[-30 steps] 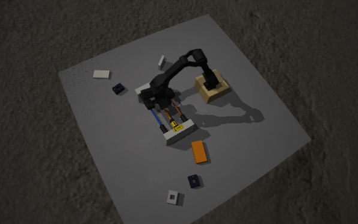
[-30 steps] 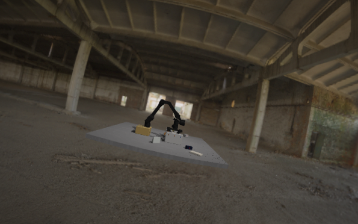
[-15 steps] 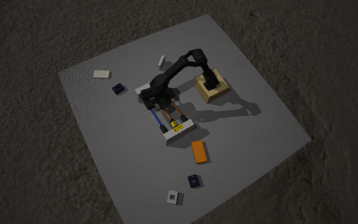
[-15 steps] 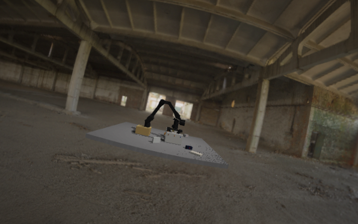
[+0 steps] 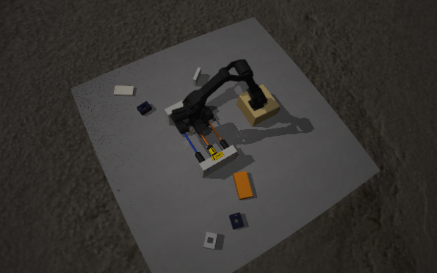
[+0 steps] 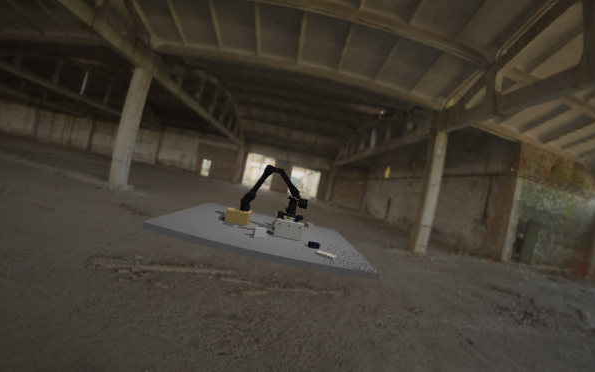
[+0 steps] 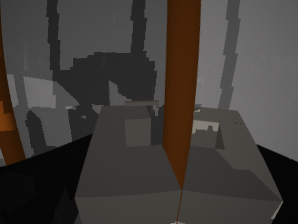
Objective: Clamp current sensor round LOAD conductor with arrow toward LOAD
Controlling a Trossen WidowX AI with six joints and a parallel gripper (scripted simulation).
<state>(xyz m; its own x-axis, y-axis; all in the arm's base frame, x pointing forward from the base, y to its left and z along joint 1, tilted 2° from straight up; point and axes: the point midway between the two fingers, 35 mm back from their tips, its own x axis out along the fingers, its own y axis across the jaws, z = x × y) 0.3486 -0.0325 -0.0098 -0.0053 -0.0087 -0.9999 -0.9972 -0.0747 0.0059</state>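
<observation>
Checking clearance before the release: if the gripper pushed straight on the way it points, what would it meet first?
The grey split-core sensor already clamped in the gripper, with the orange conductor running through its seam. Beyond that, likely the grey table; depth is unclear.
</observation>
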